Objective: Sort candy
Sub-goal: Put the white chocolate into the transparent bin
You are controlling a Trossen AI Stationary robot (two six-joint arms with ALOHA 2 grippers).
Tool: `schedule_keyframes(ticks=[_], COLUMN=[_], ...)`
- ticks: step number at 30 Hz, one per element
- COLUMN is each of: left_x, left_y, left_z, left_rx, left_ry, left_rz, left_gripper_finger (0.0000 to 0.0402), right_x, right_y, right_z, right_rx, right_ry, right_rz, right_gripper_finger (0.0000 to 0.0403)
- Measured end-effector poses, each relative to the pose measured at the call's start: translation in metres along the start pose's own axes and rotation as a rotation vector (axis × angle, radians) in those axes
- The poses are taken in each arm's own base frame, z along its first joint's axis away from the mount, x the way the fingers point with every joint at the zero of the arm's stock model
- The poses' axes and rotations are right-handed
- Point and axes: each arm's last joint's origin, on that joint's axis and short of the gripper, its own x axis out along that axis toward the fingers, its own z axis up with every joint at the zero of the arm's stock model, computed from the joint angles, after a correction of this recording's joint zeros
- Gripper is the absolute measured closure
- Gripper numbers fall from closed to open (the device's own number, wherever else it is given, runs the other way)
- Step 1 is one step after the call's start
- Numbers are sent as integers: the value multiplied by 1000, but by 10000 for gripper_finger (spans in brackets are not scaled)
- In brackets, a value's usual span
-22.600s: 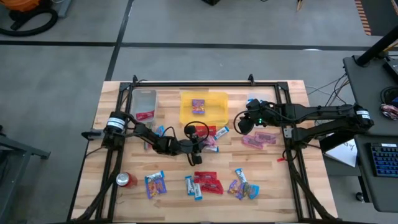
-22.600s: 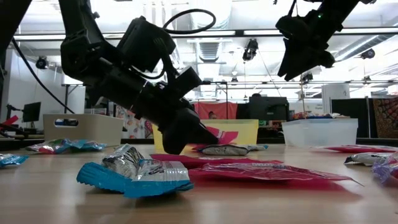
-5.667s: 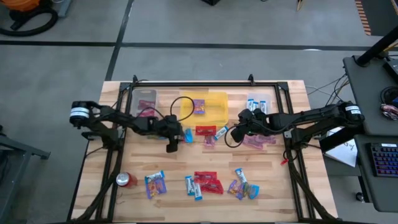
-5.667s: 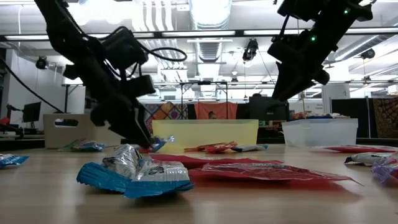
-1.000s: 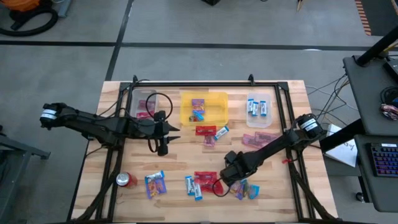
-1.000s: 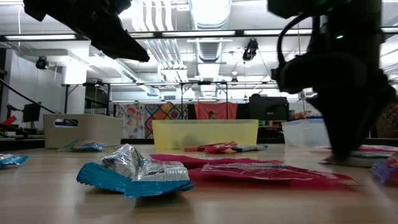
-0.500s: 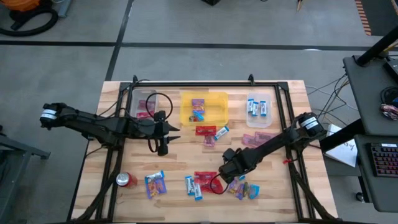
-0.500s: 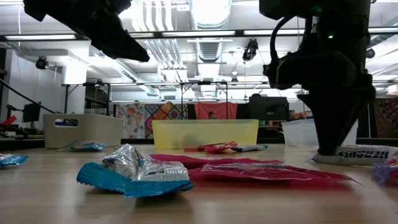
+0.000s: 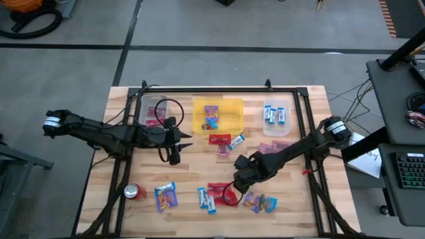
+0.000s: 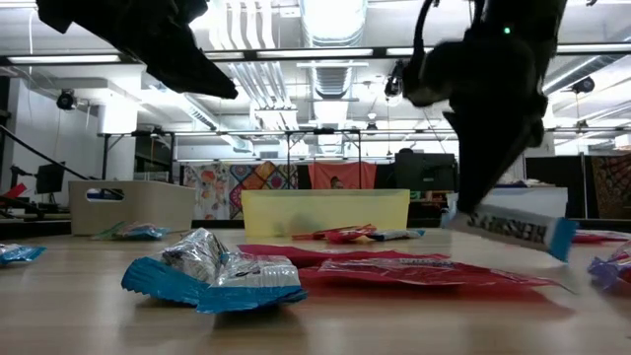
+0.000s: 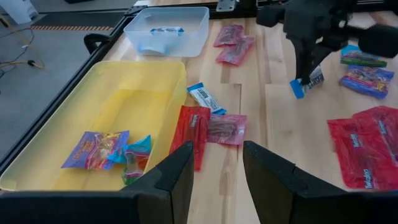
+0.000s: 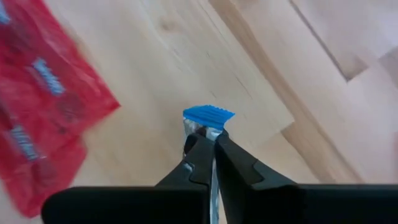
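High view: right gripper (image 9: 240, 178) over mid tabletop (image 9: 186, 179); red packets (image 9: 222, 191) lie just below its fingers, the clear bin (image 9: 277, 117) w/ same bars well beyond.

Low view: blue-and-white bar (image 10: 513, 229) hangs tilted from the fingers, clear of the wood.

Left wrist view: left gripper (image 11: 216, 163), fingers part open & empty, beside yellow bin (image 11: 124, 112).

Right wrist view: fingers pinched tight on bar's crimped blue end. Probably light, slick foil, stiff core; end grip may let it swing.

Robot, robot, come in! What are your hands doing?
Right hand shut on blue-and-white bar, lifted. Left hand open, waiting by yellow bin. Nothing blocking.
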Motion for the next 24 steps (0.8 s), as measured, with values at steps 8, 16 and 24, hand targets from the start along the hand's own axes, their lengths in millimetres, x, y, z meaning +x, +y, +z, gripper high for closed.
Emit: schedule_keyframes(ticks=[8, 16, 24], left_x=[0, 0, 0], left_y=[0, 0, 0], left_z=[1, 2, 2], left_rx=[-2, -6, -6], left_ry=[-6, -18, -18], left_rz=[0, 0, -1], left_gripper_finger=[279, 279, 279], right_x=[-34, -65, -40], right_y=[-5, -21, -21], right_z=[8, 21, 22], right_rx=[-28, -32, -231], right_ry=[-112, -214, -168], right_rz=[70, 103, 16], right_gripper_finger=[394, 394, 394])
